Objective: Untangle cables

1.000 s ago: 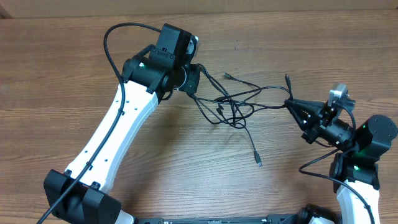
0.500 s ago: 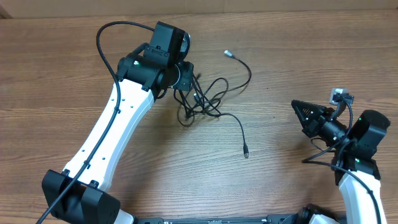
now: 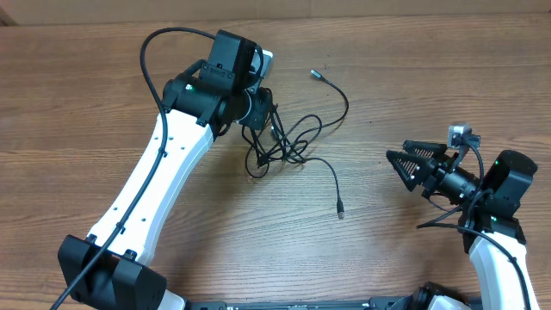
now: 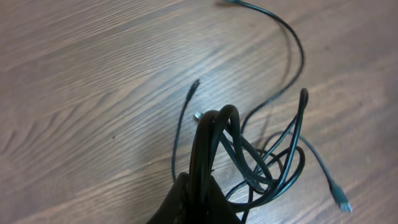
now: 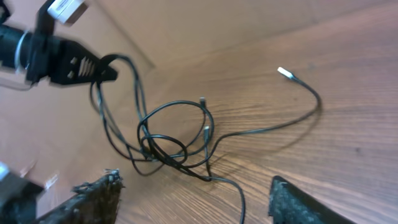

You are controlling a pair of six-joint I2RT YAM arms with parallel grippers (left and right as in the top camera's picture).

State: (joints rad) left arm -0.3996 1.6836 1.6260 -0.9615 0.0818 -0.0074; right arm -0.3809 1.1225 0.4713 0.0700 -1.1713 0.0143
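Surface: brown wood-grain table [image 3: 95,103], matte, with a paler tan strip along its far edge. The left gripper [image 3: 261,109] is pinched on the cables [image 3: 284,145], which bunch in a loose knot near table centre, directly under it. One strand trails away to a silvery plug [image 3: 315,74]. The right gripper [image 3: 400,159], well apart, has its jaws spread and holds nothing

White arm links [image 3: 164,172], black joints [image 3: 207,96], black wiring [image 3: 148,53]
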